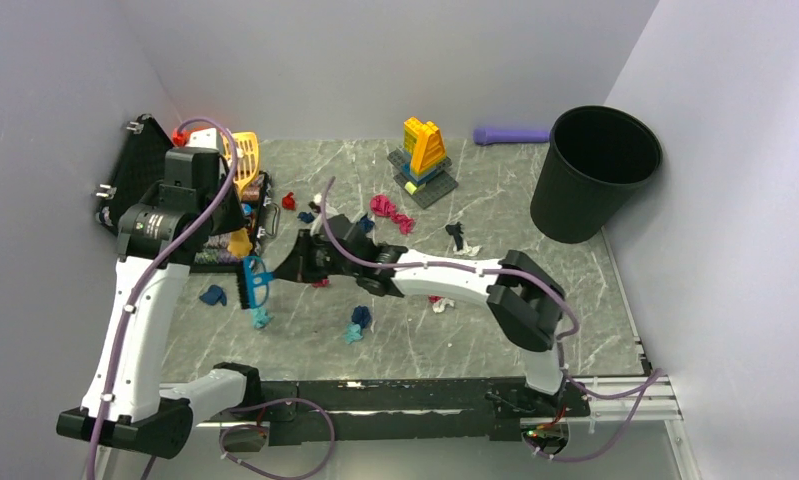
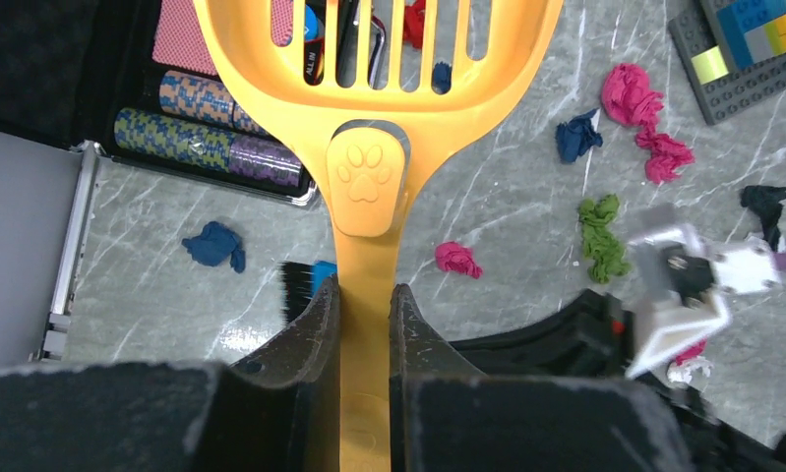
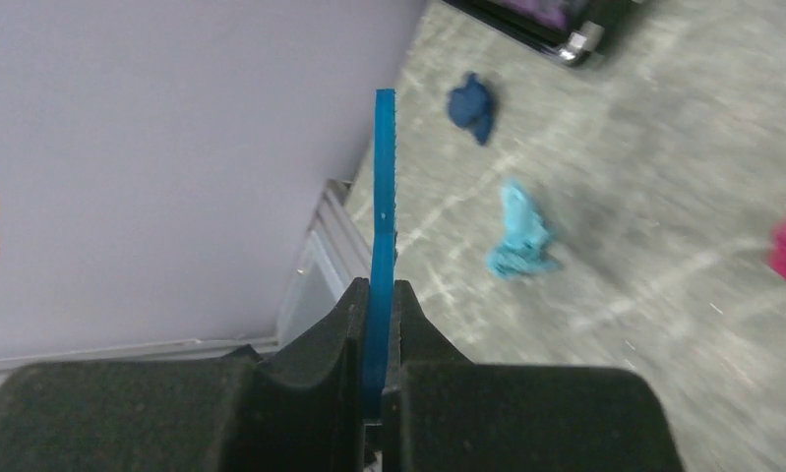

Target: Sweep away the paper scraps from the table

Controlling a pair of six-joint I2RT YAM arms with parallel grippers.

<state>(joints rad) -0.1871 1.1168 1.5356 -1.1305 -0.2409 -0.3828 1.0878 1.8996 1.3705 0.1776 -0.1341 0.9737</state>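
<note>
You are clenching the left gripper [image 2: 364,295] on the handle of the yellow scoop [image 2: 369,187], and the right gripper [image 3: 379,295] is pinching the blue brush [image 1: 253,282] by its thin handle. The paper scraps [image 1: 392,212] are lying scattered over the middle and left of the tabletop [image 1: 505,190], and none are showing in the scoop.

In the left wrist view, the scoop's slotted head is hanging over the open case of poker chips [image 2: 207,138] at the upper left. A stroke toward it is risking flicking wads into the case rather than onto the scoop. The brush is sitting on a narrow edge between the jaws, so pressing the bristles hard on the marble is likely to be twisting it loose. Both arms are crowding together at left centre of the overhead view, and a wide sweep there is risking a knock between them. Light wads near the black rail [image 1: 405,395] at the bottom may be skipping off the edge.
</note>
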